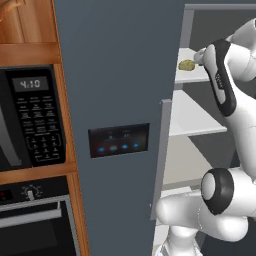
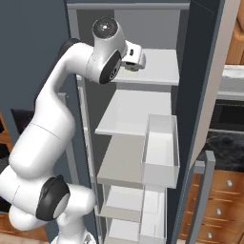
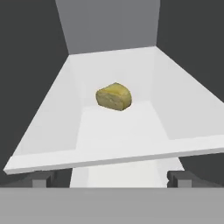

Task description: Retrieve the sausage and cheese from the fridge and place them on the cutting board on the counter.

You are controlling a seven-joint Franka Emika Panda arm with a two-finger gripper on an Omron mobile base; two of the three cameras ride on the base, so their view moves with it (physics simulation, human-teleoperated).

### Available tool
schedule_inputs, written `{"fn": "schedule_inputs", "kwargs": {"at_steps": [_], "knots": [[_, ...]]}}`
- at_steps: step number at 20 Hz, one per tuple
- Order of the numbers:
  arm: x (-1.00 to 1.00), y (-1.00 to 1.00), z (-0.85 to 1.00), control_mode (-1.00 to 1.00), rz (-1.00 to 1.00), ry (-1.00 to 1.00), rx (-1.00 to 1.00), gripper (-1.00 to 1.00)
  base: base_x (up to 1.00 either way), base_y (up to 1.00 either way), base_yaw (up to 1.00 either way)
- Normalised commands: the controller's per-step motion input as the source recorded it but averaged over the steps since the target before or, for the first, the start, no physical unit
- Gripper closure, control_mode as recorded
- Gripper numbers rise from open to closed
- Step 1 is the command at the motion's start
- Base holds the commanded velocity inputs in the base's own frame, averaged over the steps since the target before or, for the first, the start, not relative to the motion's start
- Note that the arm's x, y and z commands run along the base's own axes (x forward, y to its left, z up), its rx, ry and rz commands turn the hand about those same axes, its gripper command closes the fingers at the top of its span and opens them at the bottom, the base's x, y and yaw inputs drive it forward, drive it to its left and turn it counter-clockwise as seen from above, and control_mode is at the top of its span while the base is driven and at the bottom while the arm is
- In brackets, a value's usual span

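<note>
We see the fridge (image 1: 115,75) with its right door swung open and its left door, bearing a black panel with blue lights (image 1: 119,140), closed. The white arm (image 2: 57,128) reaches up into the open compartment at the level of the top white shelf (image 2: 159,66). The cheese (image 3: 113,96), a small yellowish-olive lump, lies alone near the middle of that shelf; from the left base view we see it (image 1: 186,65) just beside the arm's dark wrist. In the hand view the hand (image 3: 111,178) stands open: its two dark fingertips (image 3: 39,178) rise wide apart at the bottom, in front of the shelf's near edge, with the cheese beyond them and not touched. Below, we note further white shelves and a white door bin (image 2: 161,152). A black microwave (image 1: 30,120) and an oven (image 1: 35,220) stand left of the fridge; a strip of the black marble table (image 2: 226,143) shows at right, above wooden drawers (image 2: 219,205).
</note>
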Motion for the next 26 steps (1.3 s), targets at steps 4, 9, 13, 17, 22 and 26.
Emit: {"fn": "schedule_inputs", "kwargs": {"at_steps": [4, 9, 13, 17, 22, 26], "knots": [[0.19, -0.03, -0.22, -1.0, 0.14, 0.0, 0.0, -1.0, 0.0, 0.0, 0.0], [0.35, -0.03, -0.03, -1.0, 0.17, 0.0, 0.05, -1.0, 0.0, 0.0, 0.0], [0.48, -0.03, 0.0, -1.0, 0.16, 0.0, 0.01, -1.0, 0.0, 0.0, 0.0], [0.28, -0.01, 0.01, -1.0, 0.2, -0.02, 0.0, -1.0, 0.0, 0.0, 0.0], [0.26, -0.05, 0.05, -1.0, 0.17, -0.03, -0.02, -1.0, 0.0, 0.0, 0.0], [0.3, 0.0, -0.01, -1.0, 0.17, -0.03, -0.06, -1.0, 0.0, 0.0, 0.0]]}}
